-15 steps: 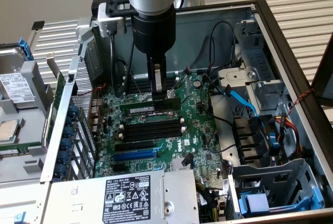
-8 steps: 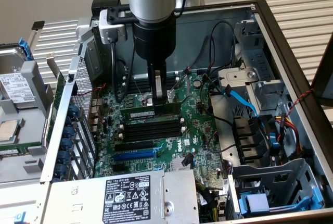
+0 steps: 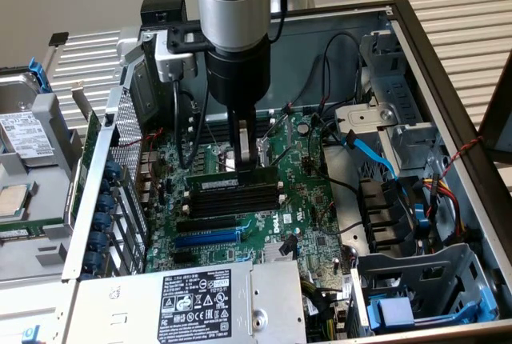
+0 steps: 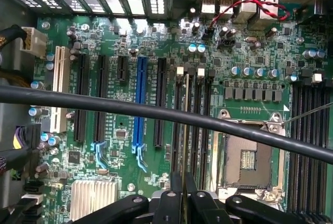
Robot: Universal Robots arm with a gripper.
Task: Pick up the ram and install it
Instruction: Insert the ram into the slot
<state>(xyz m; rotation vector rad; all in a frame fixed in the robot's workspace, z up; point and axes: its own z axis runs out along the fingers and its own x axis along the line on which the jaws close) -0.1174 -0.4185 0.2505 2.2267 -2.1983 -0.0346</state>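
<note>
A single robot arm (image 3: 232, 8) comes straight down from above into an open computer case (image 3: 448, 104) lying on its side. The grey, cylindrical last segment is upright, and the black wrist below it points down at the green motherboard (image 3: 296, 200). A small camera block is fixed to the wrist on the exterior view's left.

The tool (image 3: 246, 160) hangs just over the bank of black memory slots (image 3: 236, 200) near the middle of the board. Its two narrow fingers are closed on the ram (image 3: 214, 183) – a long, thin stick held on edge, lengthwise along the slots, reaching from the fingers toward the exterior view's left. It sits at the second memory slot from the blue slot (image 3: 206, 239); whether it is pressed in or only touching cannot be told.

In the wrist view the ram (image 4: 186, 130) appears edge-on as a thin line between the black fingers of the tool (image 4: 183, 198), running parallel to the slots – beside the bare processor socket (image 4: 247, 156). A black cable (image 4: 104, 101) crosses in front of the camera. A grey power supply (image 3: 192, 304) lies at the near edge of the case.
</note>
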